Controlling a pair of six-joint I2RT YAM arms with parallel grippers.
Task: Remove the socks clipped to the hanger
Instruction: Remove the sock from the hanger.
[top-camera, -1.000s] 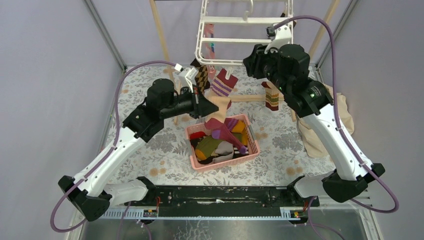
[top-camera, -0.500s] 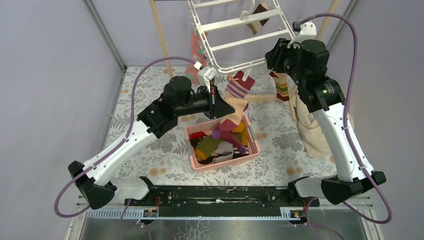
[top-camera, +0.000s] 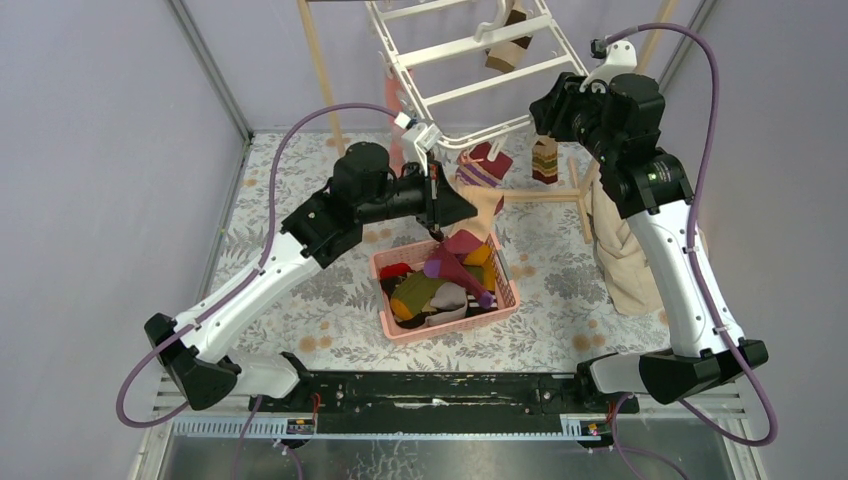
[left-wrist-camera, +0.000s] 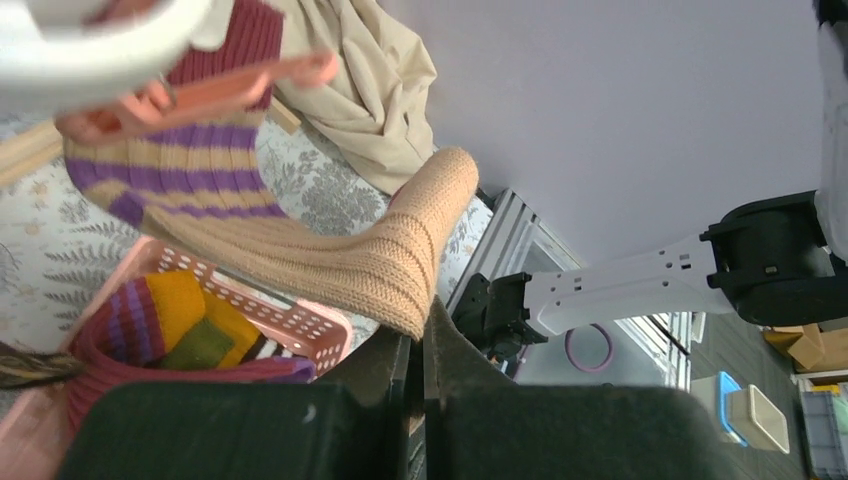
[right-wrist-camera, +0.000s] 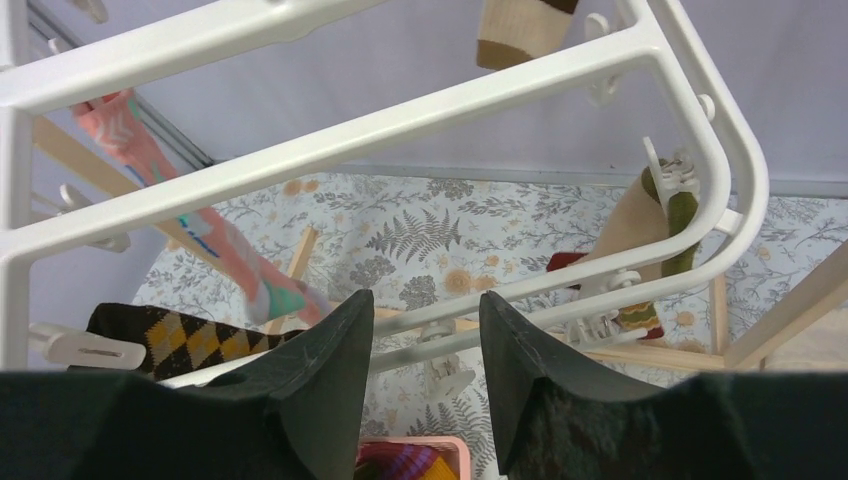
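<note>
Nearest the arm bases, a pink basket (top-camera: 450, 325) sits on the floral counter (top-camera: 300, 290), heaped with loose socks (top-camera: 440, 290). Just above its far rim, the left claw (left-wrist-camera: 420, 345) is pinched tight on the tan foot of a striped sock (left-wrist-camera: 330, 255). The sock stretches up and away from the claw to its maroon cuff, which a pink clip (left-wrist-camera: 200, 90) holds under the near rim of the hanger (top-camera: 490, 83). The hanger hangs tilted.

To the right, the right claw (right-wrist-camera: 427, 300) has its fingers apart with nothing in them. The hanger's rounded near rim crosses just beyond their tips. Farther off, an argyle sock (right-wrist-camera: 180, 335), a pink sock (right-wrist-camera: 230, 245), a green-and-tan sock (right-wrist-camera: 660, 215) and a brown-tan sock (right-wrist-camera: 515, 30) are clipped to the hanger.
</note>
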